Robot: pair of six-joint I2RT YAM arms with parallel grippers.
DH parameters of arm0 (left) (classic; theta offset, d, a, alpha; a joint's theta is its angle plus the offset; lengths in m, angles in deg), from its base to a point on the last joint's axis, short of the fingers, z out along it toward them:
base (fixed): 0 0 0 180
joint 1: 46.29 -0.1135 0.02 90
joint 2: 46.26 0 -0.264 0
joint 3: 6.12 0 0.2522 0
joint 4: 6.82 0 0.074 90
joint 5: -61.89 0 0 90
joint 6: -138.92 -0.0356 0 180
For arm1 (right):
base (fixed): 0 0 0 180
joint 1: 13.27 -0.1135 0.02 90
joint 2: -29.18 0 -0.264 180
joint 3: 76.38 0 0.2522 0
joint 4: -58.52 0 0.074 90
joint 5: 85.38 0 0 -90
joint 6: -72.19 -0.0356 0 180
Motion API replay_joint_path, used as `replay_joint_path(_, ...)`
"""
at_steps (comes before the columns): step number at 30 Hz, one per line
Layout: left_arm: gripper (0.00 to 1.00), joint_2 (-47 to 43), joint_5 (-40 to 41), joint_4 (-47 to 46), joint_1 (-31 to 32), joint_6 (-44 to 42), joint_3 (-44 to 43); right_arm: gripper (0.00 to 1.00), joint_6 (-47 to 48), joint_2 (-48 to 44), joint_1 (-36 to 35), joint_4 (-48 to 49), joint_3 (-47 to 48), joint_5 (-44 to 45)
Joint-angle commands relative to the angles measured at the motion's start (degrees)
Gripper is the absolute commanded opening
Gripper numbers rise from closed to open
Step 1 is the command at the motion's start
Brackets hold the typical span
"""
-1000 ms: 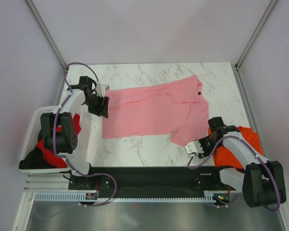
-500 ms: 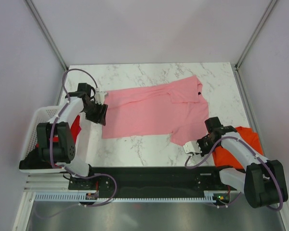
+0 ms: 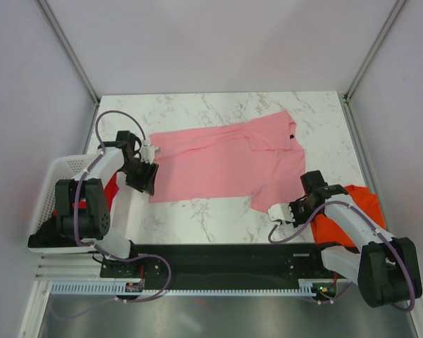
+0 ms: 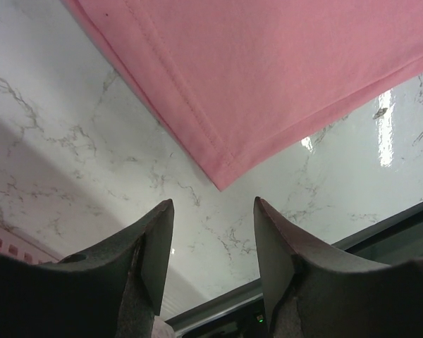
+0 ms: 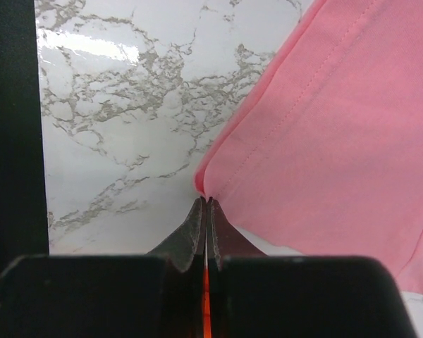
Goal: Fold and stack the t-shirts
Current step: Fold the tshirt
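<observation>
Left claw (image 4: 213, 208) gaping wide, corner of the light pink soft fabric t-shirt (image 4: 268, 70) just ahead of its tips; right claw (image 5: 206, 201) squeezed shut, another corner touching its tips, grip unclear. Shallow bites could slip, skewing the fold

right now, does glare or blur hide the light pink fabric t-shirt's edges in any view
No. Left wrist view: glare streaks on the white marble table, light pink fabric t-shirt hem sharp, open left gripper dark and soft. Right wrist view: glare on marble top left, shirt seam crisp, shut right gripper shadowed. Top view: even light, soft shadows.
</observation>
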Motion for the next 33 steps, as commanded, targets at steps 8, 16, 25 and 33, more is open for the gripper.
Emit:
replay_joint_path(8,0.52,5.78,-2.64,-0.75,-0.21,-0.39,1.05,0.00,-0.88,2.23,-0.11,0.57,2.50,-0.21)
replay_joint_path(16,0.46,6.75,-3.26,-1.37,-0.12,-0.39,3.16,0.00,-2.64,1.71,-0.20,0.83,2.33,-0.39)
replay_joint_path(25,0.44,9.30,-2.91,-4.18,4.00,1.63,3.34,0.00,-3.34,1.18,-0.20,0.83,1.97,-0.12)
replay_joint_path(33,0.32,10.53,-1.85,-4.18,4.97,2.07,2.37,0.00,-4.65,0.21,-0.20,1.36,1.01,-0.30)
